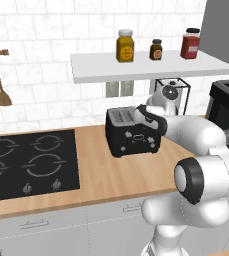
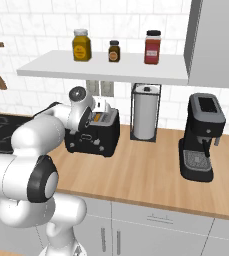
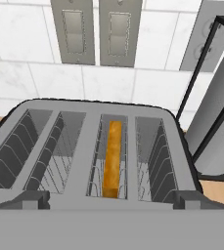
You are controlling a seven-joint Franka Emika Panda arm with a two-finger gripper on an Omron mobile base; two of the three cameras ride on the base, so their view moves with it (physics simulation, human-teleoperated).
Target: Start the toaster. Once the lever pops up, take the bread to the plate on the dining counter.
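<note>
Directly beneath the gripper [image 3: 111, 197], whose jaws stand wide and hold nothing, sits the toaster [image 3: 91, 146]. Just ahead of the fingertips, the bread [image 3: 113, 158] stands edge-up in the third slot from the left, untouched.
</note>
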